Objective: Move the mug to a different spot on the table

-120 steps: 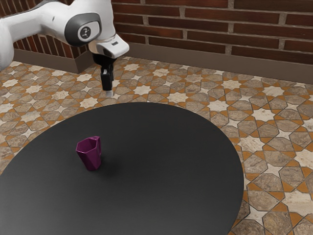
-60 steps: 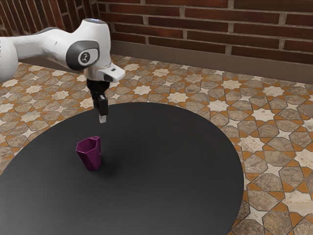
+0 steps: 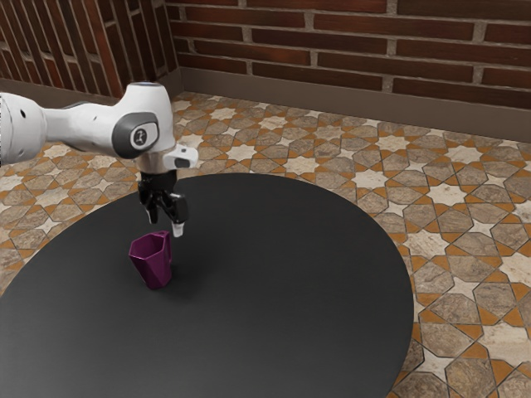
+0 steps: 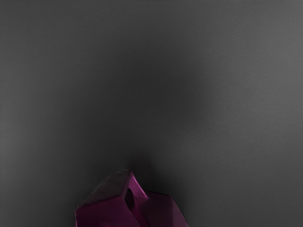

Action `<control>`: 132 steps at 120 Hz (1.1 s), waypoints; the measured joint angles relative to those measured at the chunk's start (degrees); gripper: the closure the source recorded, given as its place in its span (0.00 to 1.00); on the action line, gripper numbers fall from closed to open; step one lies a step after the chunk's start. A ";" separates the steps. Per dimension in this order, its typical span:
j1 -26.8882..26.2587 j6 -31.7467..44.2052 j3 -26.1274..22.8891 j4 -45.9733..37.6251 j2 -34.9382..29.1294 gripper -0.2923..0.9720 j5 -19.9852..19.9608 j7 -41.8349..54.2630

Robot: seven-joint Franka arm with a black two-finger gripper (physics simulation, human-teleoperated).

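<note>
Purple faceted mug [image 3: 152,259] stands upright on the round black worktop [image 3: 290,274], toward the exterior view's left, opening up. Tool [image 3: 165,220] hangs just above its rim, pointing down, fingers spread apart, gripping nothing. Likely posed this way to straddle the mug from above. Wrist view: mug [image 4: 128,205] sits close under the hand, bare worktop [image 4: 189,94] beyond it offering free spots.

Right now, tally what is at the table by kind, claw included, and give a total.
Purple mug: 1
Round black table: 1
Black two-finger claw: 1
Total: 3
</note>
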 joint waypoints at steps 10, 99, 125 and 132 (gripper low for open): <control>-0.14 0.66 0.78 0.00 1.20 0.23 0.04 -1.65; -0.30 2.17 1.58 -0.13 3.99 0.70 0.37 -10.33; -1.33 -1.52 1.16 0.20 2.92 0.72 0.26 -12.89; -1.58 -3.57 0.96 0.54 2.89 0.72 0.08 -13.57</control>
